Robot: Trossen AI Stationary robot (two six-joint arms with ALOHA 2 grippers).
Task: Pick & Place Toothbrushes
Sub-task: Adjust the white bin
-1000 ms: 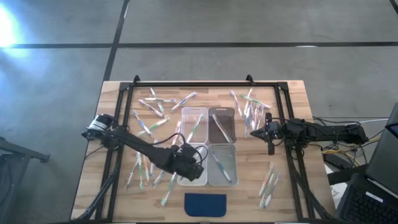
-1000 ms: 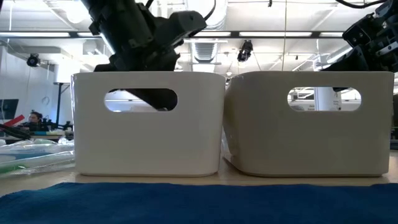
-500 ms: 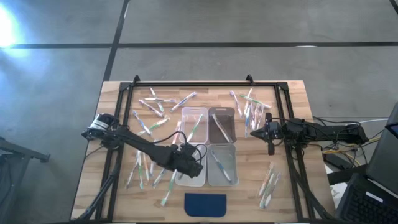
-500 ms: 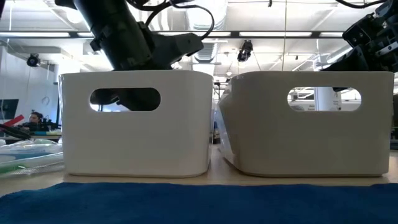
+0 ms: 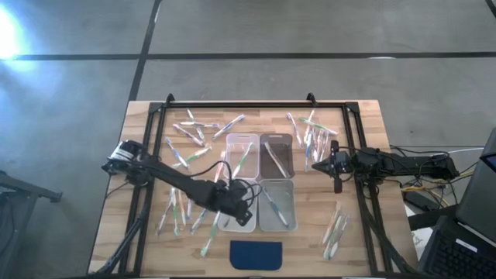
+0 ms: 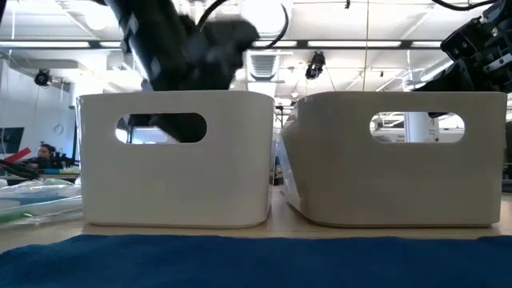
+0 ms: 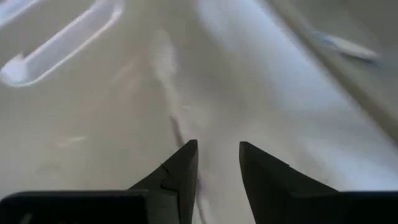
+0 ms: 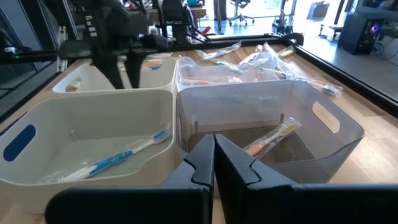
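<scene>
Left gripper (image 7: 217,163) since moved deeper into front-left bin (image 5: 246,223) — fingers parted, toothbrush (image 7: 179,127) lying loose just ahead

arms: both matte black, jointed, loose black cables looped alongside
left claw (image 7: 214,158): two dark wedge-shaped fingers
right claw (image 8: 214,152): same dark wedges

Robotics lab or workshop: polished concrete floor (image 5: 70,139) around a wooden bench (image 5: 143,116), exposed ceiling ducts (image 6: 264,60) and strip lights, office chairs (image 8: 239,9) and a monitor (image 6: 11,138) behind.
</scene>
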